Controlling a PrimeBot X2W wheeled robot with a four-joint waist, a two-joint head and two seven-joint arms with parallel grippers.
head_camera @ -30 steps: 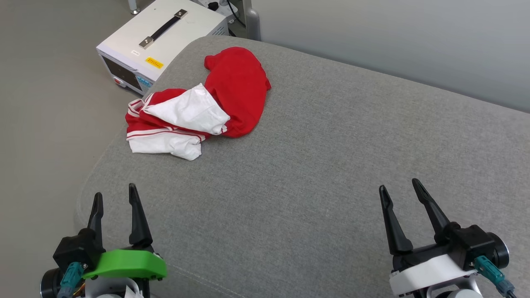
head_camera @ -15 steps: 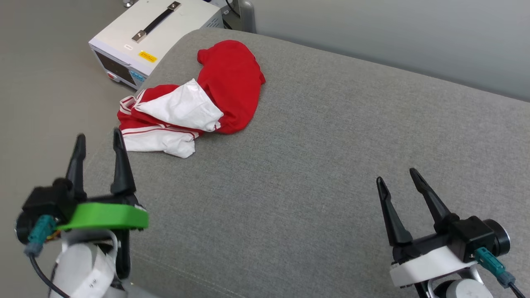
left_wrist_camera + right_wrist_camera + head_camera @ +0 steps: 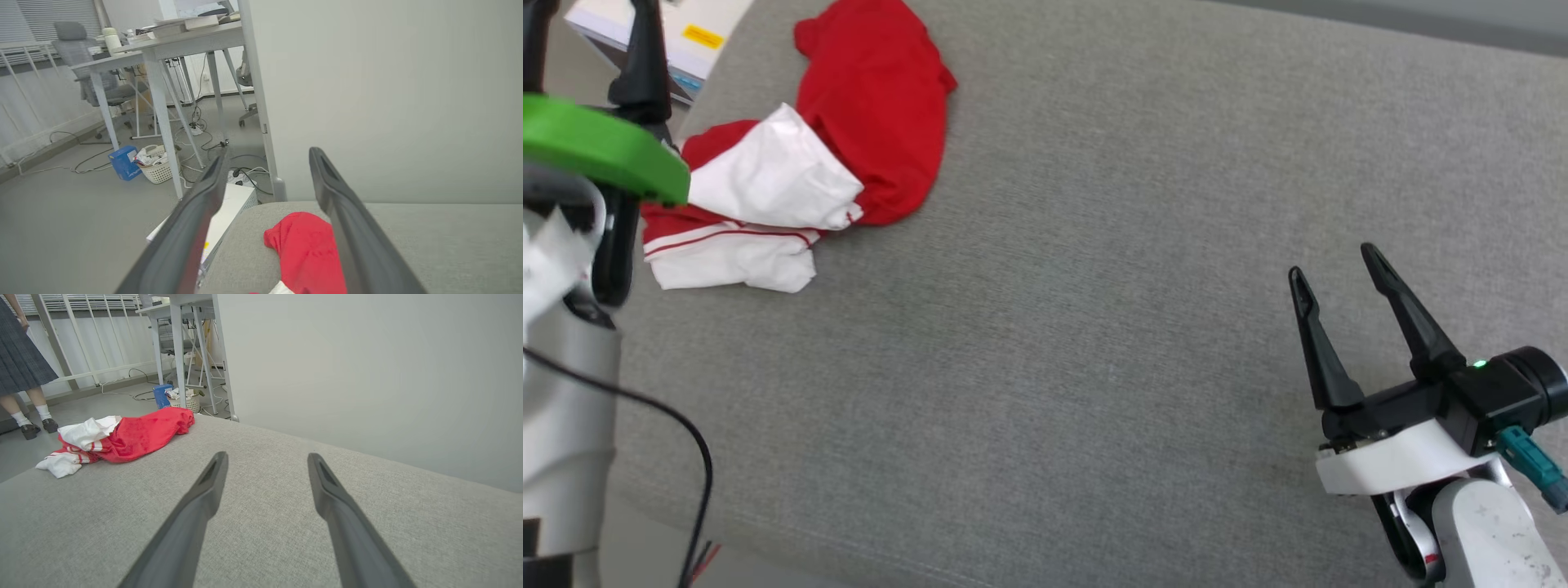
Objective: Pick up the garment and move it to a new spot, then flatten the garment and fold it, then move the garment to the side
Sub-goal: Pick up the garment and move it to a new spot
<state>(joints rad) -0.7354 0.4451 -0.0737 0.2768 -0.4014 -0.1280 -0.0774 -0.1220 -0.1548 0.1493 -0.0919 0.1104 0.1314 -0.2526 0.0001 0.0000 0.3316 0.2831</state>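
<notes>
Grey woven-fabric cushion (image 3: 1094, 343): broad, and bare in the part nearest the robot.
Right gripper (image 3: 1331, 261), two long dark fingers on a white wrist: low at the near right, over the cushion, jaws spread wide, holding nothing.
Left gripper (image 3: 267, 154), dark fingers ahead of a green collar: high at the left edge, jaws also wide apart, empty.
Red jersey garment with white sleeves and striped trim (image 3: 874, 122): crumpled in a heap at the far left corner of the cushion, white sleeves bunched on the near side; left gripper close by and not touching, right gripper well apart.
White box with a yellow label (image 3: 707, 24): on the floor beyond that corner.
Progress: nothing done yet; picking up, moving, flattening, folding and setting aside all left.
Step in hand: probably the reach toward the heap.
</notes>
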